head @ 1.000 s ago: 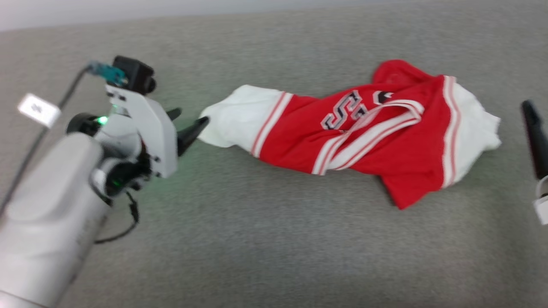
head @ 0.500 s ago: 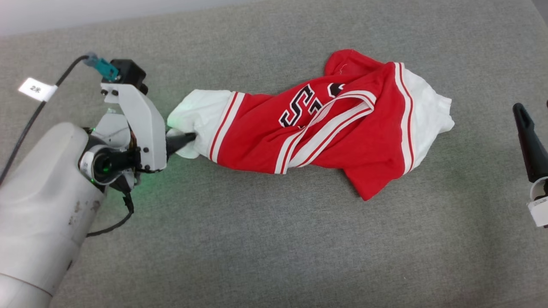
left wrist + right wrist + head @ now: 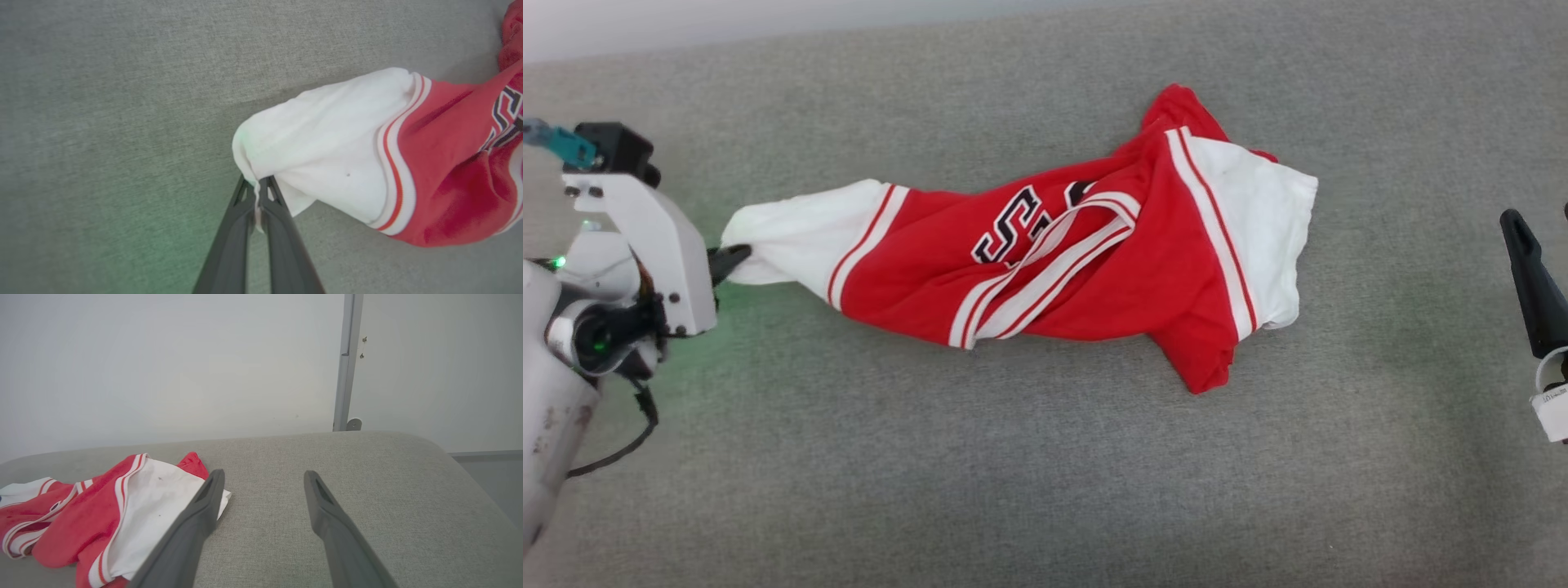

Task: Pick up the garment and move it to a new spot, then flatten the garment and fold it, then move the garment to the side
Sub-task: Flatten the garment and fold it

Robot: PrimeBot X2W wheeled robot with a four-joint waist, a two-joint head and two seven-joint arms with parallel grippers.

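My left end effector [image 3: 256, 183] is clamped on the tip of a white sleeve [image 3: 327, 155] of the garment [image 3: 1086, 286], which lies twisted lengthwise on the grey fabric surface [image 3: 1013, 490]. My right end effector [image 3: 263, 475] has its fingers apart, off the garment's far end and not touching it.

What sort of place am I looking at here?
Probably a plain indoor test room: a bare white wall, a wide grey cloth-covered surface with one red shirt, and a robot's left hand pinching its sleeve.

Bright, even light; sharp pictures.
Green glow tints the grey surface [image 3: 756, 335] by the left gripper [image 3: 737, 255]; shadows soft.
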